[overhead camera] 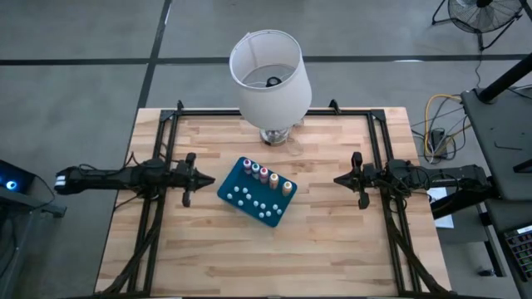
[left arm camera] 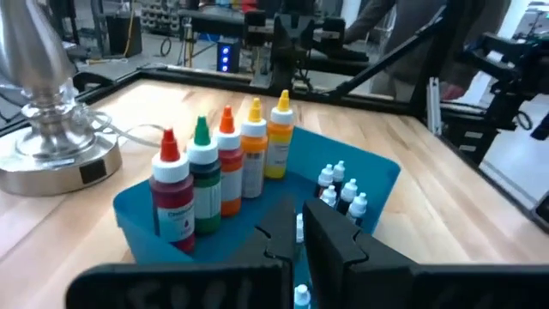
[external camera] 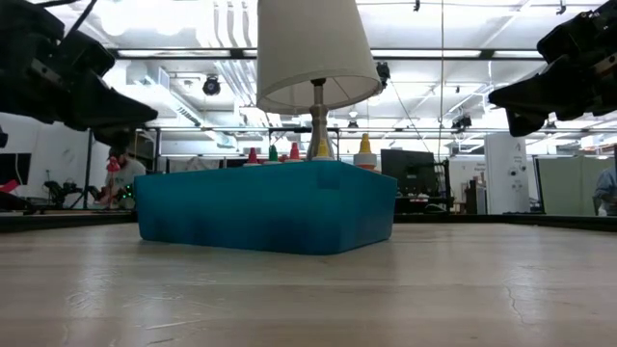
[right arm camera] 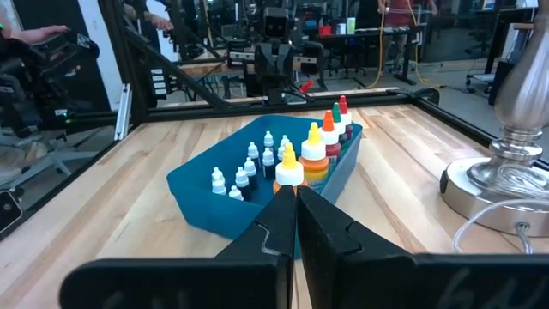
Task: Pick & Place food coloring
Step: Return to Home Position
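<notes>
**Clerk:** Item one, from the left?

**Arm:** My left end effector [overhead camera: 202, 177]. Fingers pressed together, nothing between them. It hangs above the desk [overhead camera: 332, 241], off the left corner of the blue tray [external camera: 265, 207], near it but not touching. I judge it is parked there because it has nothing left to carry.

**Clerk:** Item two?

**Arm:** The tray, mid-desk and set at an angle. Contents:
- Large food coloring bottles [left arm camera: 227, 167]: five, upright, in one row along the side toward the table lamp [overhead camera: 270, 71]. Red, green, orange and two in yellow-orange shades, with narrow tips pointing up.
- Small food coloring bottles [left arm camera: 339, 184]: a cluster with white caps, also upright, filling the other side.

Sorting by size keeps the tall ones from toppling onto the short ones, as I read it. I see no bottle loose on the desk, so the placing looks complete.

**Clerk:** Item three?

**Arm:** My right end effector [overhead camera: 339, 178]. Fingertips meet and it holds nothing. It is raised off the desk like the left and points at the tray from the opposite side, but stands farther off.

**Clerk:** Position of stock against both tools?

**Arm:** The food coloring lies between them, lower than both and touched by neither. Each tool points toward the tray, and the left has the shorter reach to it.
</notes>
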Available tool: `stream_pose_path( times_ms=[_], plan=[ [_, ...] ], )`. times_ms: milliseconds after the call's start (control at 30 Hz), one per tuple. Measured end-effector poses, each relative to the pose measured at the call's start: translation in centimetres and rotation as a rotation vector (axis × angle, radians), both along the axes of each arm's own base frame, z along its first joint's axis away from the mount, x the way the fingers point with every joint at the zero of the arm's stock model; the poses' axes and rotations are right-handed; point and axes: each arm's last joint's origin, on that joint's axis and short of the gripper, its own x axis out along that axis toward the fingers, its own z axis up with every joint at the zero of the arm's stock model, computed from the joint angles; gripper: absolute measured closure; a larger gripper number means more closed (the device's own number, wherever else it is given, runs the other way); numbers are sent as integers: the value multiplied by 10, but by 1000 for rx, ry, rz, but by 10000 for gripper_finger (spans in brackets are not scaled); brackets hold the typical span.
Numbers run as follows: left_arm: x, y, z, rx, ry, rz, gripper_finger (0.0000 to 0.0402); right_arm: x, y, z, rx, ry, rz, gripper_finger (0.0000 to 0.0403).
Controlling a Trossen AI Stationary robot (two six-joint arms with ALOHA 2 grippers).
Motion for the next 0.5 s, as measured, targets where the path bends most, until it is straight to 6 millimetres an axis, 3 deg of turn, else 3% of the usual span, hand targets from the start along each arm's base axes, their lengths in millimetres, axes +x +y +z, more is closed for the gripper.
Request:
stream_pose_path(
  times_ms=[500],
  plan=[
    [-4, -5, 6, 1, -69, -50, 401, 0, 0, 0, 0, 0, 0, 394]
  ],
)
